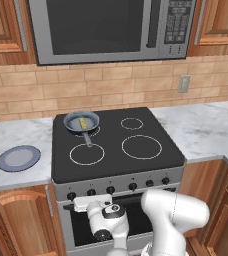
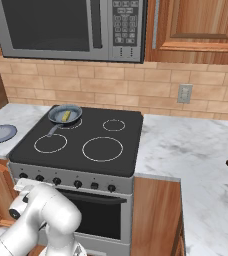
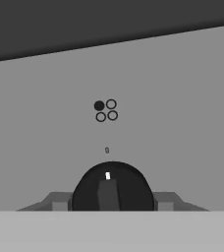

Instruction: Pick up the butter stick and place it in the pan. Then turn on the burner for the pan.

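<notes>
The butter stick [image 1: 82, 122] already lies inside the pan [image 1: 81, 121], which sits on the rear-left ring of the black cooktop [image 1: 111, 162] with its handle pointing toward the front edge — so the first half of the task looks done. What remains, by my reading, is lighting the burner [image 1: 82, 131] under that pan; no red glow shows around it in either base view.

The arm has reached down to the stove's front panel, just below the cooktop. In the hand view a round black knob [image 3: 112, 187] sits close ahead, between the two dark fingertips [image 3: 60, 202], beneath a small diagram of four circles [image 3: 105, 110] whose upper-left one is filled. The hand [image 3: 112, 203] appears drawn in around this knob, the tips just beside its flanks, though actual contact I cannot tell. If that filled circle marks the rear-left ring, this is the right knob, and a twist is all that is left.
</notes>
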